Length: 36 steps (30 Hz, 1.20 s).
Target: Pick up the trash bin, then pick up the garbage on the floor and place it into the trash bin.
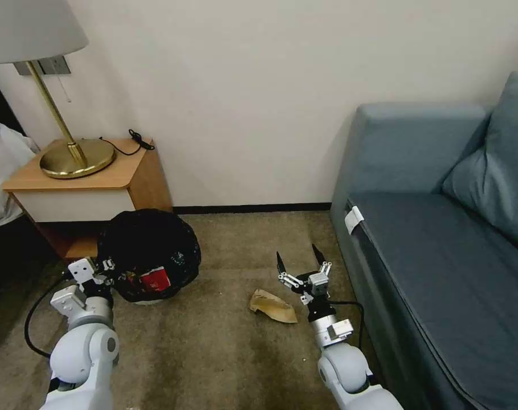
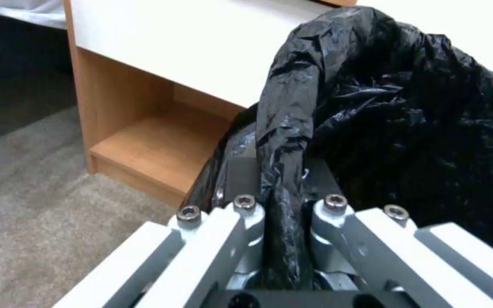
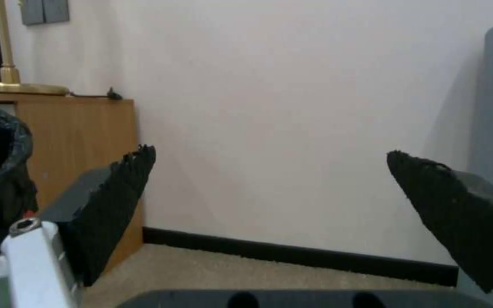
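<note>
The trash bin (image 1: 149,250), lined with a crinkly black bag, hangs just off the carpet at the left, tilted toward me. My left gripper (image 1: 107,272) is shut on its near rim; the wrist view shows the bag-covered rim (image 2: 283,171) pinched between the fingers. A red-and-white cup (image 1: 154,279) lies inside the bin. Crumpled tan paper (image 1: 273,306), a piece of the garbage, lies on the carpet in the middle. My right gripper (image 1: 301,263) is open and empty just right of and beyond that paper, fingers (image 3: 118,205) pointing at the wall.
A wooden nightstand (image 1: 88,188) with a brass lamp (image 1: 76,156) stands behind the bin. A blue-grey sofa (image 1: 441,239) fills the right side, close to my right arm. Open carpet (image 1: 213,353) lies between the arms. A black cable (image 1: 33,324) trails at the left.
</note>
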{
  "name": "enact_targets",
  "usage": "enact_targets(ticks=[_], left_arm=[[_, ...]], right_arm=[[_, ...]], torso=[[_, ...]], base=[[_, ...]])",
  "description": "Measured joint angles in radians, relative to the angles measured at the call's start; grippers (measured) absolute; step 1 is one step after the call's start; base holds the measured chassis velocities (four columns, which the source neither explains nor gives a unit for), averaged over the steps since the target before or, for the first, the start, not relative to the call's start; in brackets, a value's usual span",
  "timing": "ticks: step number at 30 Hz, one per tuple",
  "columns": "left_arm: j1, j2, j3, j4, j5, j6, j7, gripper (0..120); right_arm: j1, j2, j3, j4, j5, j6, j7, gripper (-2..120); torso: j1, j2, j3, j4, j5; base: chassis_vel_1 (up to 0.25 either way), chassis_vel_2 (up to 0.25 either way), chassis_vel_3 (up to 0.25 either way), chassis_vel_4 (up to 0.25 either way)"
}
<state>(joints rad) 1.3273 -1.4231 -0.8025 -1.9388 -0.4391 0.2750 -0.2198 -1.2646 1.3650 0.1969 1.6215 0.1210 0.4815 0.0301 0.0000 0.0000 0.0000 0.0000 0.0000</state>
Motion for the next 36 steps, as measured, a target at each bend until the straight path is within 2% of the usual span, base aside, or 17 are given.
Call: enact_targets(ticks=[9,12,13,14,15,18,21,23,27,30,31,33,34,36], left_arm=[[0.008,-0.002,0.001,-0.001,-0.001,-0.001,0.0,4],[0.007,-0.004,0.005,-0.006,0.001,-0.001,0.0,4],[0.009,-0.008,0.007,-0.007,0.004,-0.001,0.0,4],[0.016,-0.015,0.011,-0.007,0.011,-0.001,0.0,4],[0.016,-0.015,0.011,-0.007,0.011,-0.001,0.0,4],[0.032,-0.037,0.01,-0.007,0.024,-0.001,-0.005,4],[0.034,-0.042,0.007,-0.007,0.025,-0.001,-0.009,4],[0.04,-0.048,0.003,-0.008,0.027,-0.001,-0.015,4],[0.041,-0.056,0.0,-0.01,0.035,0.0,-0.018,4],[0.035,-0.064,0.0,-0.01,0.049,0.003,-0.019,4],[0.035,-0.064,0.0,-0.01,0.049,0.003,-0.019,4],[0.028,-0.066,0.003,-0.004,0.056,0.003,-0.019,4],[0.028,-0.066,0.003,-0.004,0.056,0.003,-0.019,4],[0.023,-0.069,0.005,0.0,0.06,0.003,-0.019,4]], right_arm=[[0.049,-0.018,-0.006,-0.027,0.007,0.002,-0.011,100],[0.111,-0.059,-0.038,-0.031,0.011,-0.028,-0.005,100],[0.145,-0.085,-0.058,-0.034,0.018,-0.045,-0.004,100],[0.204,-0.142,-0.102,-0.047,0.041,-0.071,-0.012,100],[0.204,-0.142,-0.102,-0.047,0.041,-0.071,-0.012,100],[0.322,-0.279,-0.203,-0.133,0.074,-0.089,-0.103,100],[0.368,-0.308,-0.246,-0.174,0.078,-0.08,-0.127,100],[0.486,-0.344,-0.361,-0.261,0.124,-0.072,-0.17,100],[0.567,-0.353,-0.44,-0.331,0.159,-0.077,-0.224,100],[0.658,-0.349,-0.54,-0.446,0.211,-0.096,-0.339,100],[0.658,-0.349,-0.54,-0.446,0.211,-0.096,-0.339,100],[0.709,-0.337,-0.594,-0.518,0.238,-0.114,-0.431,100],[0.709,-0.337,-0.594,-0.518,0.238,-0.114,-0.431,100],[0.739,-0.335,-0.627,-0.555,0.268,-0.158,-0.531,100]], torso=[[0.0,0.0,0.0,0.0,0.0],[0.0,0.0,0.0,0.0,0.0003],[0.0,0.0,0.0,0.0,0.0003],[0.0,0.0,0.0,0.0001,0.0004],[0.0,0.0,0.0,0.0001,0.0004],[0.0,0.0,0.0,0.0,-0.0001],[0.0,0.0,0.0,-0.0003,0.0],[0.0,0.0,0.0,0.0,0.0001],[0.0,0.0,0.0,0.0004,0.0002],[0.0,0.0,0.0,0.0,0.0001],[0.0,0.0,0.0,0.0,0.0001],[0.0,0.0,0.0,0.0,0.0001],[0.0,0.0,0.0,0.0,0.0001],[0.0,0.0,0.0,0.0001,0.0001]], base=[[0.0,0.0,0.0,0.0],[0.0,0.0,0.0,0.0],[0.0,0.0,0.0,0.0],[0.0,0.0,0.0,0.0],[0.0,0.0,0.0,0.0],[0.0,0.0,0.0,0.0],[0.0,0.0,0.0,0.0],[0.0,0.0,0.0,0.0],[0.0,0.0,0.0,0.0],[0.0,0.0,0.0,0.0],[0.0,0.0,0.0,0.0],[0.0,0.0,0.0,0.0],[0.0,0.0,0.0,0.0],[0.0,0.0,0.0,0.0]])
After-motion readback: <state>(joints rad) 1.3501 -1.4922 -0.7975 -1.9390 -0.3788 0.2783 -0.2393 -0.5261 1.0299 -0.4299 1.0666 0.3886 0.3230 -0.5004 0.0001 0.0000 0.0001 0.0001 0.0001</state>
